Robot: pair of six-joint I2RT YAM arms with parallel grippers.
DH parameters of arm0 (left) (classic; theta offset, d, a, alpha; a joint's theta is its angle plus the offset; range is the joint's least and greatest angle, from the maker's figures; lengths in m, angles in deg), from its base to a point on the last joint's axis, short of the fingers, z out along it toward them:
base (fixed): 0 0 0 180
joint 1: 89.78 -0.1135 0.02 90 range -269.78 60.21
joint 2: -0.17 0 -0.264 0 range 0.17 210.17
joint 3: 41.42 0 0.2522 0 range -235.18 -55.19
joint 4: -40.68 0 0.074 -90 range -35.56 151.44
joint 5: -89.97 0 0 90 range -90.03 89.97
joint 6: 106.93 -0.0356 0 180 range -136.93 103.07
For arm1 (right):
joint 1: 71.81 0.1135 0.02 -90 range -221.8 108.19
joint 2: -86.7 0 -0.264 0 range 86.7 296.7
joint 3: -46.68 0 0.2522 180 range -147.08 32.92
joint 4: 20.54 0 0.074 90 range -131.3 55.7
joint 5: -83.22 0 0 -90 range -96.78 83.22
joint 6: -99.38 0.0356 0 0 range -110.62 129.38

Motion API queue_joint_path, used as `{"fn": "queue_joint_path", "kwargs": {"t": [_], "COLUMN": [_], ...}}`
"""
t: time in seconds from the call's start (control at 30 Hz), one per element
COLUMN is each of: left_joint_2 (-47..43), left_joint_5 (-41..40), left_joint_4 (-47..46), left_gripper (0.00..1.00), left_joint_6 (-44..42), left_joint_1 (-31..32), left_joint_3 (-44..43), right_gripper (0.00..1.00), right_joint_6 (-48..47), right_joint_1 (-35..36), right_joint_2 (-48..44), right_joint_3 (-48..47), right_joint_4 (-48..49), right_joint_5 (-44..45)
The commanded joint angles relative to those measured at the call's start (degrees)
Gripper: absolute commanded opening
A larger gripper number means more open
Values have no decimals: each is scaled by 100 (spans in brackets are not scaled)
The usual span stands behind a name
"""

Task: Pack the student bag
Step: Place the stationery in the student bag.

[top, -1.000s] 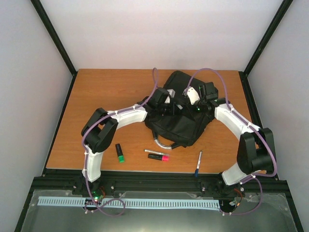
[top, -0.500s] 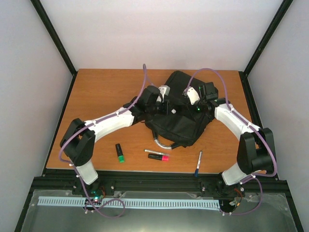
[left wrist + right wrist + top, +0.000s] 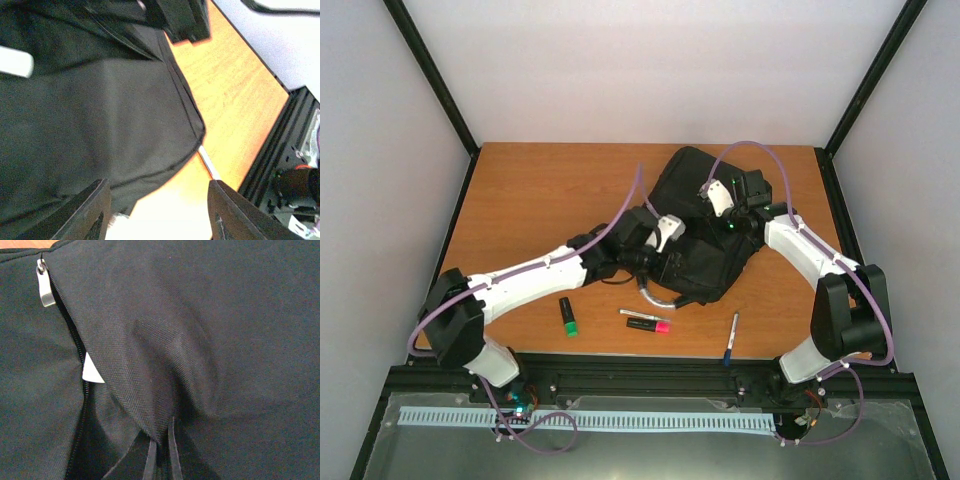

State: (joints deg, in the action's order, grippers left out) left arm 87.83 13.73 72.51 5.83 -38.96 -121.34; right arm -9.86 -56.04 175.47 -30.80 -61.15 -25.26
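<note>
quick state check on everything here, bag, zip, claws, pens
large black soft fabric backpack, lying flat on orange wooden table
silver zip, partly open
left claw, open, empty
right claw, shut on backpack fabric
black highlighter with green cap, capped, lying loose
black highlighter with pink cap, capped, lying loose
blue-tipped pen, lying loose

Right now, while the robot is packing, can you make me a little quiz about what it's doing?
1. True or false: the right gripper is pinching the student bag.
2. What colour is the cap on the black marker nearest the left arm? A green, B yellow, C red.
3. Fill in: the left gripper, over the bag, is ____.
Key: 1 true; 2 A; 3 open.
</note>
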Motion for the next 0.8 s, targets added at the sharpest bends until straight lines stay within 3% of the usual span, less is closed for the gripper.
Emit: {"fn": "queue_joint_path", "kwargs": {"t": [0.0, 0.1, 0.23, 0.53, 0.77], "left_joint_2": [61, 163, 519, 1948, 2910], "left_joint_5": [-101, -264, -655, -2137, -2974], "left_joint_4": [211, -303, -780, -591, -401], "left_gripper": [57, 63, 63, 63, 66], "left_joint_6": [-177, -143, -166, -953, -1206], "left_joint_1": [458, 999, 1572, 2658, 3065], "left_joint_3": [76, 194, 94, -728, -1364], "right_gripper": [3, 3, 3, 3, 3], "right_joint_6": [-3, -1, 0, -16, -19], "right_joint_1": [27, 27, 27, 19, 15], "right_joint_2": [-1, 21, 35, 26, 28], "right_joint_3": [-32, -34, -30, -29, -35], "right_joint_4": [132, 130, 128, 129, 120], "right_joint_5": [-270, -261, -247, -206, -215]}}
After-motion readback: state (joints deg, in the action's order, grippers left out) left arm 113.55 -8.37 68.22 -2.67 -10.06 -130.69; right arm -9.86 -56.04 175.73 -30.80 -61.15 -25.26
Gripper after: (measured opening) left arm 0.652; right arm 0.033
